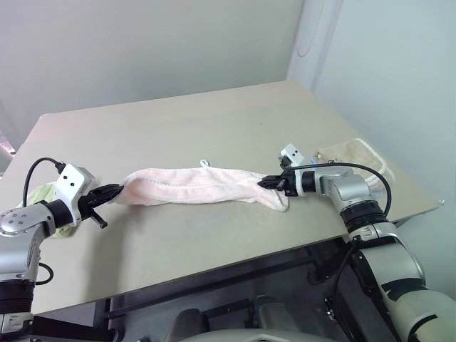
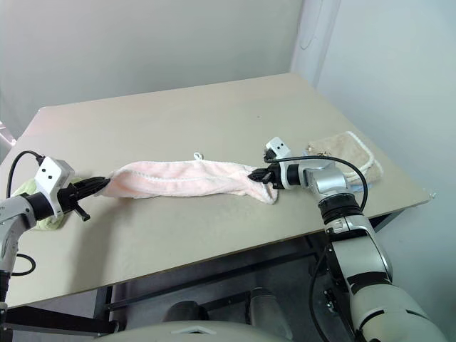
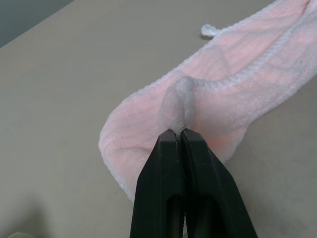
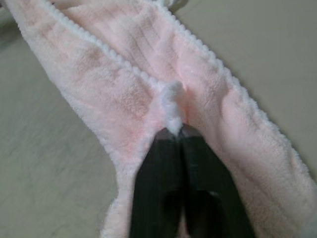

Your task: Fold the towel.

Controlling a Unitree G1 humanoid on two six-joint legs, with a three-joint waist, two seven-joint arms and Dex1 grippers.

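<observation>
Left gripper [image 1: 114,191] and right gripper [image 1: 268,183], each pinched tight on an opposite end of the pale pink towel [image 1: 196,184] bunched lengthwise across the near table [image 1: 214,121]; best handled by lifting together, keeping tension even so neither edging slips.

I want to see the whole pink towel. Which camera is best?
The left eye view: the towel stretches whole between the left gripper and right gripper. The right eye view matches. Each wrist view shows one pinched end close up.
</observation>
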